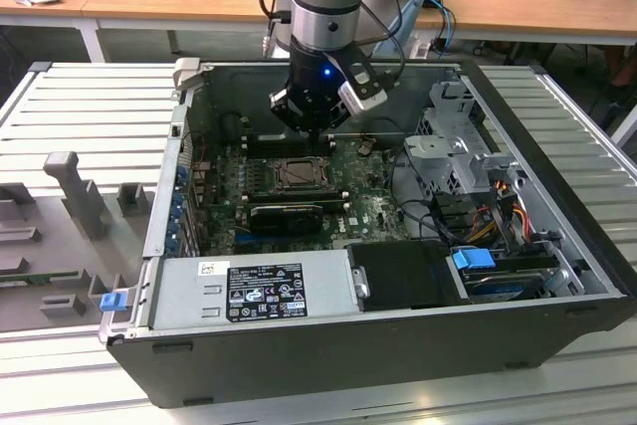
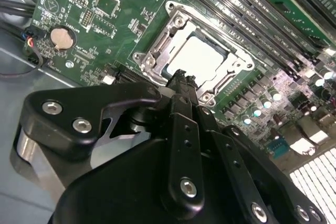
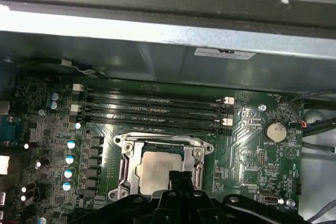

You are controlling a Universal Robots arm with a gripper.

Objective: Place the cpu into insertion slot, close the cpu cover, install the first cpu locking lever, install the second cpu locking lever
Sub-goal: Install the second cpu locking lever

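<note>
The cpu [image 3: 157,170] lies seated in the slot [image 2: 198,56] with the cover [image 3: 127,157] down around it, the gripper [image 2: 181,80] clenched empty just above the cover's edge, suggesting the lever-locking step, which needs a precise sideways push.

One cpu [image 3: 156,172], one cpu cover [image 3: 126,162], one coin cell [image 3: 274,131] and eight memory slots [image 3: 152,109] are counted.
</note>
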